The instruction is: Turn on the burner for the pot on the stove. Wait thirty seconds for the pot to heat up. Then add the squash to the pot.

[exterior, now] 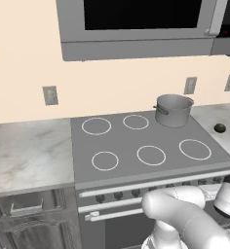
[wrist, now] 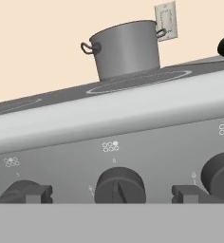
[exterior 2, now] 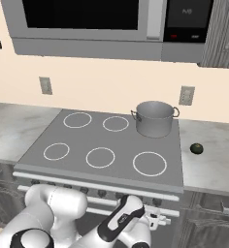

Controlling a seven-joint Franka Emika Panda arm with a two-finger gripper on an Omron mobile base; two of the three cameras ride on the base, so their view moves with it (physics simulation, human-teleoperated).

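Kitchen setting: peach wall, pale marbled counter (exterior: 24,155) either side of a flat-top range.

Item 1, pot (exterior 2: 155,118): plain grey metal cylinder, small loop handles, upright at the stove's back right, about 1 o'clock from the cooktop centre.

Item 2, stove (exterior 2: 106,140): dark grey top, five thin white burner rings visible; two at the back to the pot's 9 o'clock, three along the front. Front panel carries a row of dark knobs. In the hand view, one knob (wrist: 119,186) sits central, with a small dot diagram above it; other knobs lie at 9 and 3 o'clock of it. Tiny marks beside the knobs are too small to read.

Item 3, squash (exterior 2: 196,148): small dark green lump on the counter, at 4 o'clock from the pot, apart from it, just off the stove's right edge.

Item 4, hand (wrist: 112,194): low before the knob panel, fingers spread wide and released, flanking the central knob, holding nothing.

Item 5, microwave (exterior 2: 82,24): grey, black window, mounted above. Its dark panel bears faint, unreadable writing.

Item 6, wall outlet (exterior 2: 186,95): behind the pot.
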